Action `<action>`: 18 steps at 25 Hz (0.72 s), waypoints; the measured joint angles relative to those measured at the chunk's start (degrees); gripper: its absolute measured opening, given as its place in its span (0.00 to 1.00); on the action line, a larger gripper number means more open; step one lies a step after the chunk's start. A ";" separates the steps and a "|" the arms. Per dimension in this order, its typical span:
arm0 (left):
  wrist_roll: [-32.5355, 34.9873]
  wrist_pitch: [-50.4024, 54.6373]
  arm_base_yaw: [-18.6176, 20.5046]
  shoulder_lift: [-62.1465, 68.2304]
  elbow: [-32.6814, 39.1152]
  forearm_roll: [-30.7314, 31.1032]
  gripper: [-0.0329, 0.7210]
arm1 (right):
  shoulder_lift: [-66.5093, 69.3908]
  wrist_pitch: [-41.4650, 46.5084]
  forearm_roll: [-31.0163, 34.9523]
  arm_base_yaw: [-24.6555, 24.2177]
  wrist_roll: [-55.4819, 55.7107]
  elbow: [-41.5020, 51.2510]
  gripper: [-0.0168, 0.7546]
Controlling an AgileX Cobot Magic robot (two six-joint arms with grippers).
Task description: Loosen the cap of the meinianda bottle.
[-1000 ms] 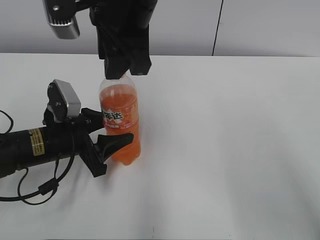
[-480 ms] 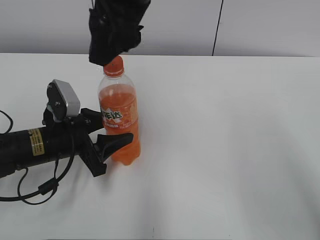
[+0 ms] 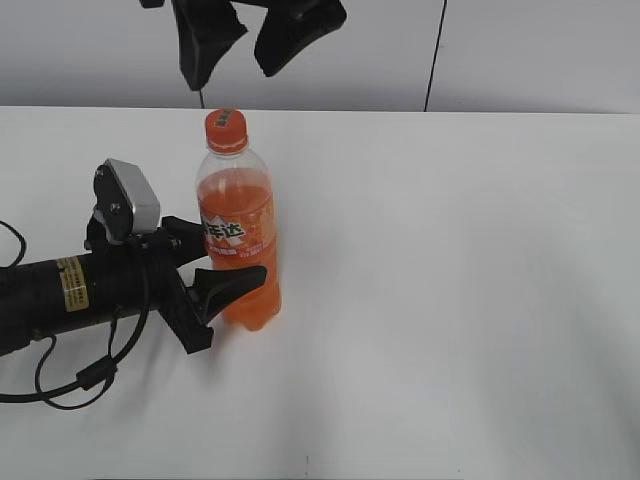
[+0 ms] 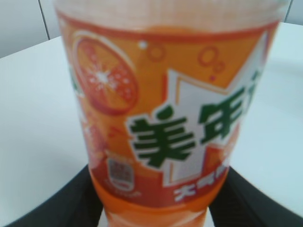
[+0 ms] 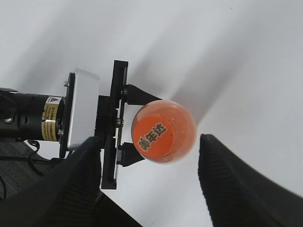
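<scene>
Orange ribbed plastic cap (image 3: 225, 128) sits on the tall clear orange-drink bottle (image 3: 240, 240), upright on the white surface (image 3: 450, 300), clasped by our left end effector (image 3: 215, 262); our right end effector (image 3: 245, 45) hangs spread above, so we cannot judge loosening.

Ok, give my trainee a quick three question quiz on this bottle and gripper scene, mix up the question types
1. True or false: the right gripper is shut on the cap.
2. What steadies the meinianda bottle? A) left gripper B) right gripper C) nothing
3. Fill in: the bottle stands ____ on the white table.

Key: 1 false, it hangs open above the cap. 2 A. 3 upright.
</scene>
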 joint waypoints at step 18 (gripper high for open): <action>0.00 -0.05 0.00 0.00 0.00 0.00 0.58 | 5.44 0.00 -0.06 0.00 2.21 0.00 0.63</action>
